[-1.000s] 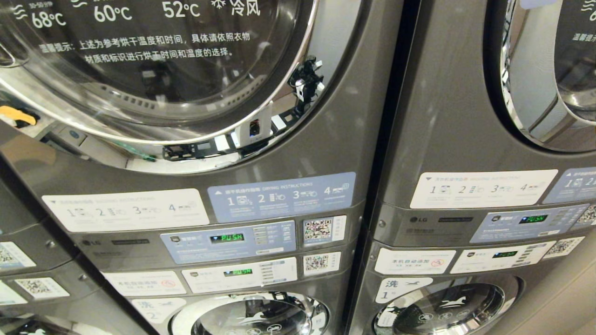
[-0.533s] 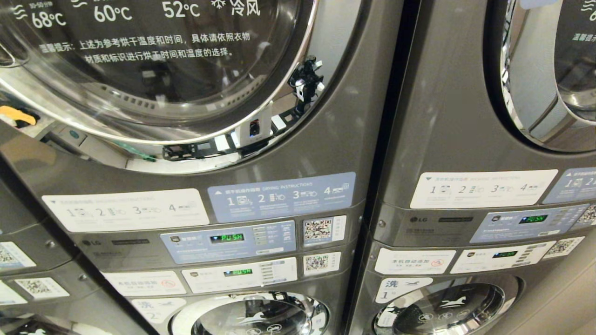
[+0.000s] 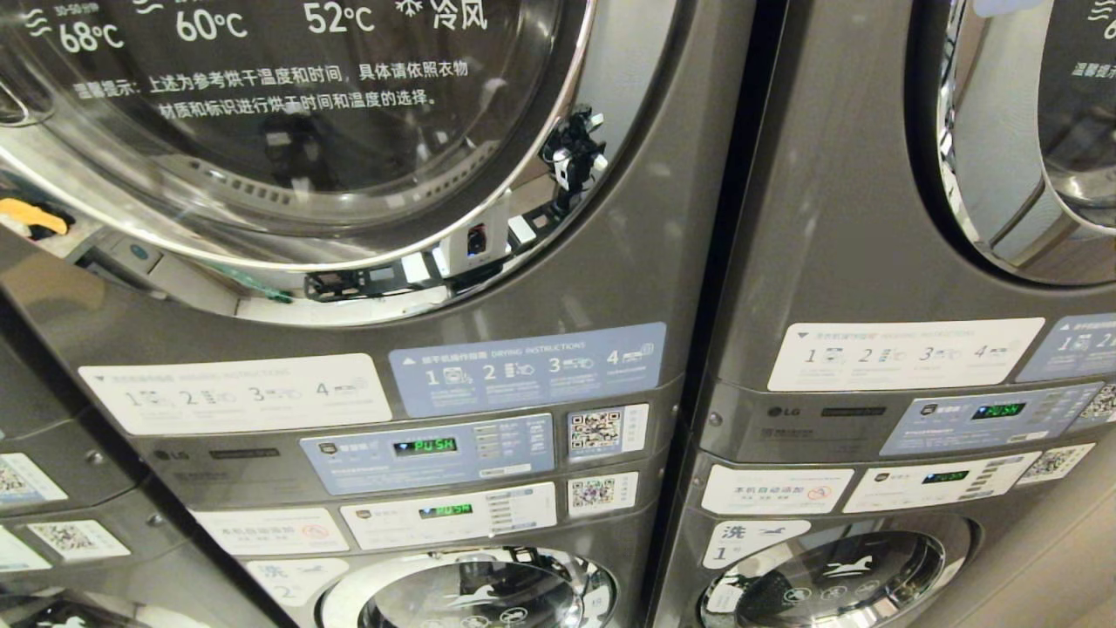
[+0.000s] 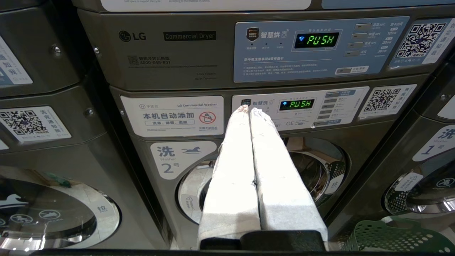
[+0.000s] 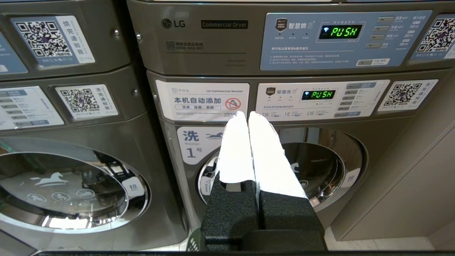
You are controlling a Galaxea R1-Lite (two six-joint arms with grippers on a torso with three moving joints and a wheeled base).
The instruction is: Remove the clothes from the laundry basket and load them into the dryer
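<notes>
The dryer (image 3: 288, 131) is the upper grey machine with a round glass door, which is closed. Its control panel (image 4: 320, 46) reads PUSH. A corner of the green laundry basket (image 4: 394, 236) stands on the floor beside washer 2, and a sliver of the basket (image 5: 193, 244) shows under my right hand. The clothes are out of view. My left gripper (image 4: 249, 109) is shut and empty, slanting down in front of the panel above the washer 2 door. My right gripper (image 5: 246, 114) is shut and empty too, facing washer 1. Neither arm shows in the head view.
A second stacked unit (image 3: 915, 262) stands to the right, and another to the left (image 3: 52, 488). Washer doors sit below: washer 2 (image 4: 263, 177) and washer 1 (image 5: 284, 170), both closed. A beige wall panel (image 5: 408, 199) borders the right side.
</notes>
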